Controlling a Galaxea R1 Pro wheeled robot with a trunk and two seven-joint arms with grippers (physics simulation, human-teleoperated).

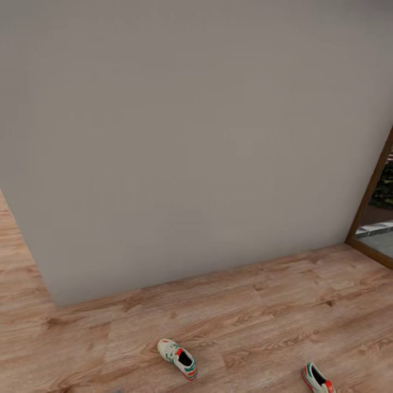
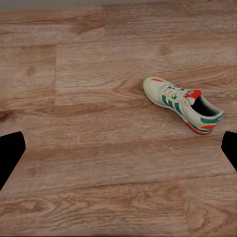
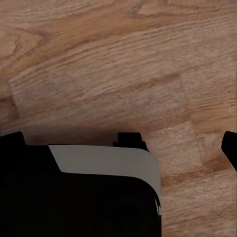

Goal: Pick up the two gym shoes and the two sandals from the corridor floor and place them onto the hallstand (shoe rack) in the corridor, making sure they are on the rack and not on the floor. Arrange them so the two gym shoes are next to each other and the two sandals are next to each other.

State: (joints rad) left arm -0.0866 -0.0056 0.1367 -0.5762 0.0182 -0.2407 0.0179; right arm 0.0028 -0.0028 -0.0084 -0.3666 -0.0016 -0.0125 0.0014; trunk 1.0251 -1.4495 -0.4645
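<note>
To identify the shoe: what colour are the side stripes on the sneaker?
Green, on the cream-white lace-up sneaker; clearest in the left wrist view.

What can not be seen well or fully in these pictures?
- Second gym shoe: the head view's bottom edge cuts off its toe end.
- Left gripper: the left wrist view's side edges cut the dark fingertips, which stand wide apart.
- Corridor floor: in the right wrist view, a dark and grey robot part hides much of it.
</note>
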